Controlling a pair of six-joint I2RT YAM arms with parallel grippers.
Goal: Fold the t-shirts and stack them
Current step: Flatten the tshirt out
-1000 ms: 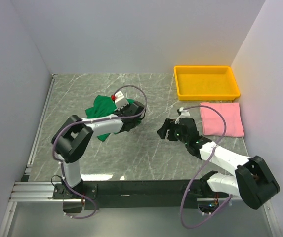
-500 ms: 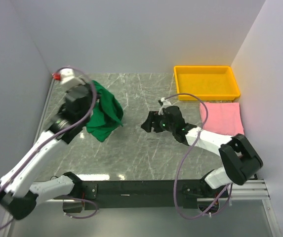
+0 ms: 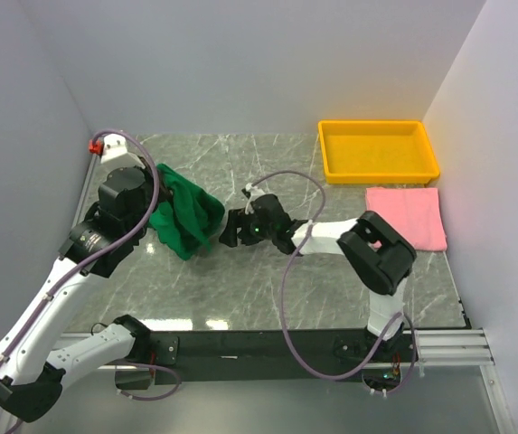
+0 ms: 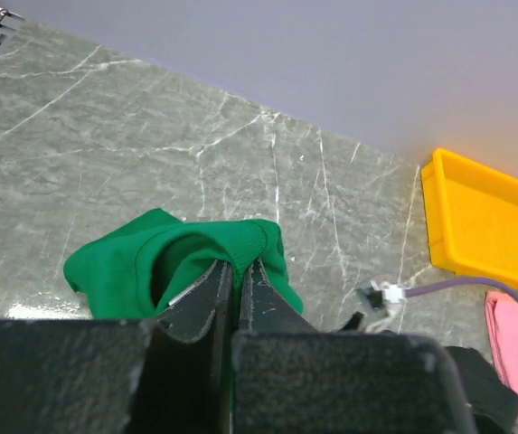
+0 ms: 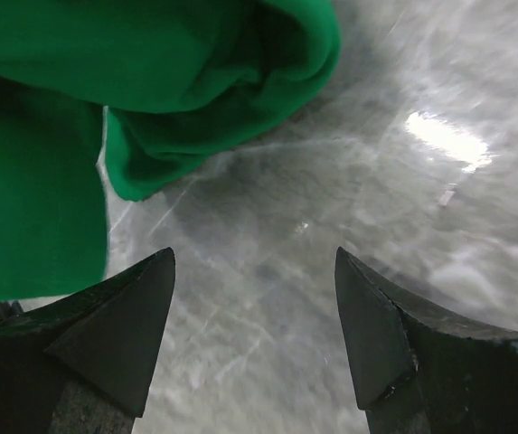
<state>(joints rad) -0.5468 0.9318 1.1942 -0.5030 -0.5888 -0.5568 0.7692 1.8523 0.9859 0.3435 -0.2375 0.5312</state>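
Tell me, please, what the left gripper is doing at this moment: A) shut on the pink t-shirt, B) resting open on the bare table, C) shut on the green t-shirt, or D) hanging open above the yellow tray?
C: in the left wrist view the left gripper has its jaws pinched together on a fold of the green t-shirt.
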